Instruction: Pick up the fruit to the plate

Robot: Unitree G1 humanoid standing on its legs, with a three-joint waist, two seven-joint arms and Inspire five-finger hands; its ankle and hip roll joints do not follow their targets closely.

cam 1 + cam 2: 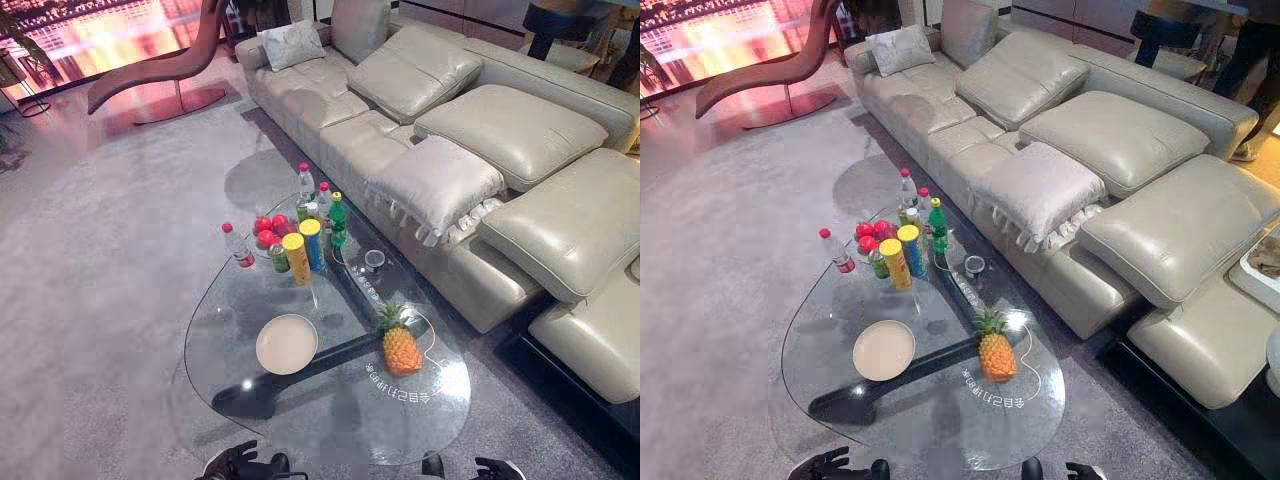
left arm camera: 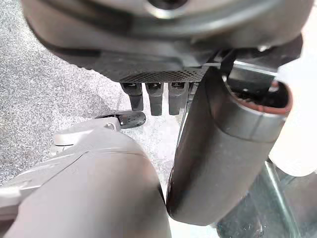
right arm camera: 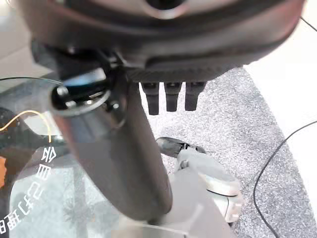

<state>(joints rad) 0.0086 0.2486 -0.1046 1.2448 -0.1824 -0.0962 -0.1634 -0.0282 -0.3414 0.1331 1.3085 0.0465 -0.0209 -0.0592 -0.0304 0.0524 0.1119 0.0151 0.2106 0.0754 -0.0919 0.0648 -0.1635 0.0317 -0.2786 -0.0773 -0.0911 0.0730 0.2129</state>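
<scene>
Nothing is done yet: the plate (image 1: 286,343) is empty, the pineapple (image 1: 401,348) near it; my left hand (image 1: 235,465) and right hand (image 1: 497,470) hang relaxed.

White lettering (image 1: 402,394) is seen printed on the glass worktop (image 1: 225,320) just beside the pineapple (image 1: 401,347), on its near side, but nothing there can be read, and the labels on the bottles (image 1: 338,220) beyond it are too small.

The right robot hand (image 3: 163,54), fingers (image 3: 171,96) straight, hangs beside the glass table (image 3: 74,208).
</scene>
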